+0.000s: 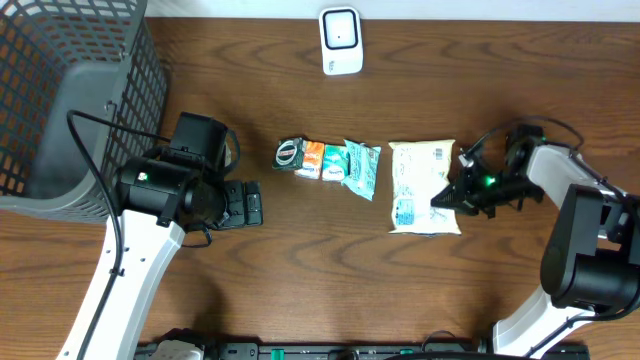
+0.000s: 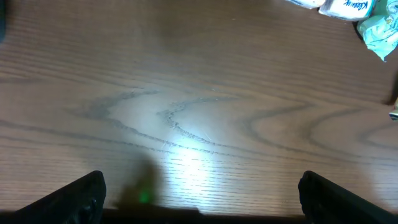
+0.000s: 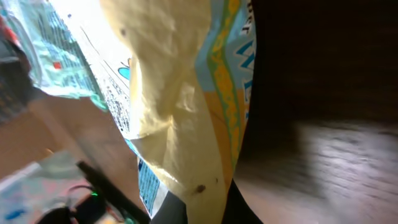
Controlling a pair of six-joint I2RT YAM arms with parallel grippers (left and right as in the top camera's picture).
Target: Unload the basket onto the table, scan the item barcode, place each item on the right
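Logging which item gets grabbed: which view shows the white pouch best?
Overhead: the whole pouch is visible, lying flat, its right edge pinched in the right gripper. The right wrist view gives only a crumpled, cropped close-up of it. The left wrist view does not show it.

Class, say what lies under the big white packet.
Only the wooden table shows around the white packet; its underside is covered. The right pincer pinches its edge.
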